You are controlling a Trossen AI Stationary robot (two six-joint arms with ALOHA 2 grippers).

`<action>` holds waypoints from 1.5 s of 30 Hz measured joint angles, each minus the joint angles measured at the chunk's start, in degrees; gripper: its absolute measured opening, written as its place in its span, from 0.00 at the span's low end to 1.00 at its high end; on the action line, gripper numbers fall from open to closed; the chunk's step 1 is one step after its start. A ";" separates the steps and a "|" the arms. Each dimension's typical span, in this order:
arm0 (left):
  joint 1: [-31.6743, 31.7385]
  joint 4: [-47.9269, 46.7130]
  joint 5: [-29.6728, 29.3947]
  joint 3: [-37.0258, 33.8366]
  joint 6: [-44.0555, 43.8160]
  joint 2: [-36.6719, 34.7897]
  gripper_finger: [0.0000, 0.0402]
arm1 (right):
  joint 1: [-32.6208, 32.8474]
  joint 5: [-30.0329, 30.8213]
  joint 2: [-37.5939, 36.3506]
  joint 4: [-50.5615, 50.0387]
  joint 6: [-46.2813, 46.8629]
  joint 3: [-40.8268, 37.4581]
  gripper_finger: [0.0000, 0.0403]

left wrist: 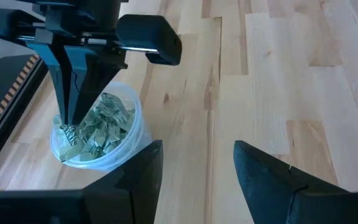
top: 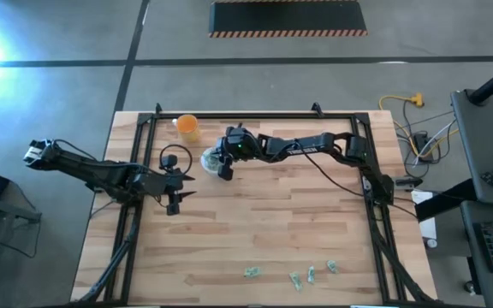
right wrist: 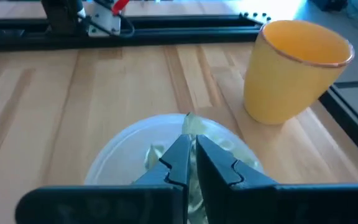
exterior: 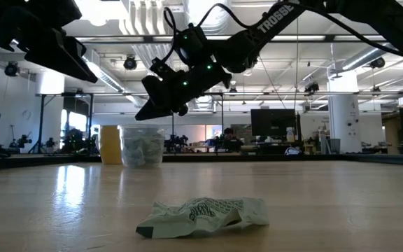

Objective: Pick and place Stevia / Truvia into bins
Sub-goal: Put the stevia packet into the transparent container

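Your wooden worktop (top: 255, 231) carries everything. Right gripper (right wrist: 190, 158) hangs over the clear cup (left wrist: 98, 134) near the far edge, jaws pinched nearly closed on one pale green-and-white sachet (right wrist: 191, 124), held just above the cup's mouth. The cup is already heaped with crumpled sachets. Left gripper (left wrist: 197, 168) waits just beside the cup, jaws part open, holding nothing. An orange cup (right wrist: 294, 68) stands just beside the clear one.

From above you see four loose sachets (top: 252, 273) well apart from the cups, along the near edge. The low view alone shows how creased they are: one crumpled packet (exterior: 205, 213) lies close to the lens with dark print I can't read. On the right arm there you can read "TROSS".
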 joint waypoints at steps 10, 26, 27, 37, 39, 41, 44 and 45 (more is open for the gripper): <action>0.02 -0.01 0.02 -0.02 0.00 0.00 0.45 | -0.02 -0.03 2.37 -2.14 -0.11 0.07 0.04; 0.05 -0.21 0.02 -0.02 0.00 0.00 0.45 | 0.02 -0.09 1.95 -1.37 -0.34 0.42 0.04; 0.04 -0.23 0.02 -0.02 0.00 0.00 0.45 | 0.09 -0.09 1.95 -1.44 -0.42 0.76 0.04; 0.04 -0.29 0.07 -0.04 -0.02 0.00 0.45 | 0.76 -0.23 1.91 -12.09 -2.05 6.57 0.04; 0.04 -0.32 0.30 -0.04 -0.03 0.00 0.45 | 0.94 -0.23 1.91 -17.08 -2.84 8.63 0.04; 0.04 -0.32 0.45 -0.04 -0.06 0.00 0.45 | 1.33 -0.20 1.76 -22.41 -3.94 10.63 0.04; 0.04 -0.32 0.46 -0.05 -0.09 0.00 0.45 | 2.42 -0.07 1.05 -31.53 -6.24 13.44 0.04; 0.04 -0.30 0.46 -0.10 -0.09 0.00 0.45 | 2.80 -0.05 0.67 -34.57 -6.75 14.41 0.04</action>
